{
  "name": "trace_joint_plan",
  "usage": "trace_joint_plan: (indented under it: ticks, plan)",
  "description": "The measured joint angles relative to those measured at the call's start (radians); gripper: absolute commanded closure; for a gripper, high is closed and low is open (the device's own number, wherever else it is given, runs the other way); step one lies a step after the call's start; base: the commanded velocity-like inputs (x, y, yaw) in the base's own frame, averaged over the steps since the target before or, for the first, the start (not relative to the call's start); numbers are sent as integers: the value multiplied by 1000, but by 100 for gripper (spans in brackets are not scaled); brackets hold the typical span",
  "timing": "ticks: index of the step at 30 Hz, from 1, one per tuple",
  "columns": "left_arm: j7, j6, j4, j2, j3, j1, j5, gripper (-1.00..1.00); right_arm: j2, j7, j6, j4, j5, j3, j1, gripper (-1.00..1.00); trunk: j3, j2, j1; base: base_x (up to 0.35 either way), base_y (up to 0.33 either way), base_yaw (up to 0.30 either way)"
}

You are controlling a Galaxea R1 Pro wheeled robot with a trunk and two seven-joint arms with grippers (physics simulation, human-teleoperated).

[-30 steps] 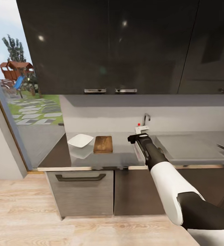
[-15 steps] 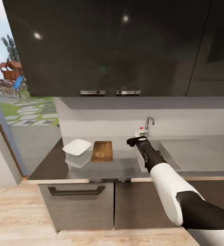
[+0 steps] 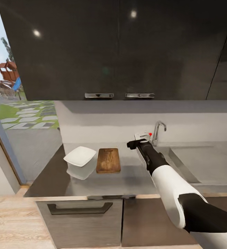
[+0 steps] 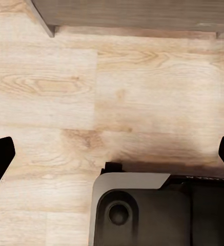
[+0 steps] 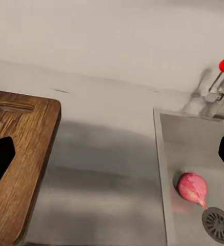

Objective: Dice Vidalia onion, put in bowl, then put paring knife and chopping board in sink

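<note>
The pinkish Vidalia onion (image 5: 192, 187) lies in the pale grey sink (image 5: 194, 143) beside the round drain (image 5: 218, 224). My right gripper (image 5: 112, 156) hangs open over the dark countertop (image 3: 103, 180), between the chopping board (image 3: 108, 160) and the sink (image 3: 182, 162), with nothing between its fingers. The white squarish bowl (image 3: 79, 156) sits just left of the board. My left gripper (image 4: 112, 154) is open, low over the wooden floor (image 4: 117, 92). The paring knife is out of view.
A chrome tap (image 3: 158, 129) with a red knob (image 3: 150, 134) stands behind the sink. Dark wall cabinets (image 3: 120, 48) hang above the counter. A drawer front (image 3: 79, 214) is below. A large window (image 3: 20, 103) is on the left.
The camera has moved nearer the counter and shifted left; board, bowl and tap look larger. The knife at the far right edge has slipped out of view. The right arm holds its pose.
</note>
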Motion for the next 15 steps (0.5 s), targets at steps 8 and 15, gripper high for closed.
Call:
trace_joint_plan:
  ticks: [8, 15]
  plan:
    - [0, 0, 0, 0, 0, 0, 0, -100, 0, 0, -2, 1, 0, -1, 0, -100, 0, 0, 0, 279, 184, 0]
    - [0, 0, 0, 0, 0, 0, 0, -100, 0, 4, -5, 4, 0, 0, 0, -100, 0, 0, 0, 278, 178, 0]
